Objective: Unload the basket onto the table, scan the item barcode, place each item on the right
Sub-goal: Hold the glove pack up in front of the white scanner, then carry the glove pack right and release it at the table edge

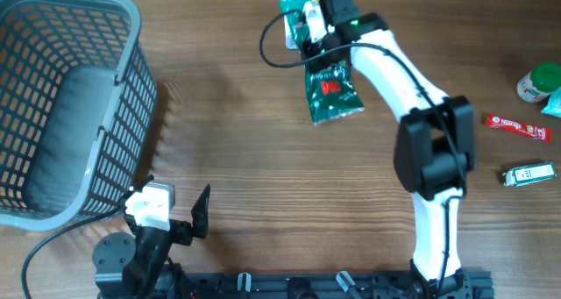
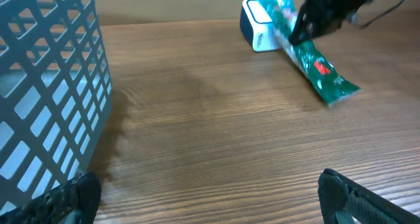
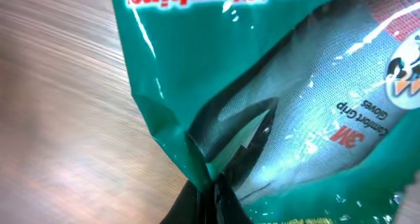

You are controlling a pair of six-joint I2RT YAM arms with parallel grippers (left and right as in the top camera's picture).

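Note:
A green glove packet [image 1: 331,90] hangs at the table's far middle, its side edge pinched in my shut right gripper [image 1: 320,55]. The packet's upper end overlaps the white barcode scanner [image 1: 296,20], and its lower end lies on the wood. In the right wrist view the shiny packet [image 3: 262,66] fills the frame, with my right gripper [image 3: 210,191] clamped on its folded edge. The left wrist view shows the packet [image 2: 318,69] slanting down from the scanner [image 2: 257,27]. My left gripper [image 1: 175,198] [image 2: 210,198] is wide open and empty near the front edge, beside the basket.
A grey mesh basket [image 1: 70,97] [image 2: 46,86] fills the left side. At the right edge lie a green-capped bottle [image 1: 536,80], a red sachet [image 1: 517,125] and a small pack [image 1: 529,174]. A black cable loops near the scanner.

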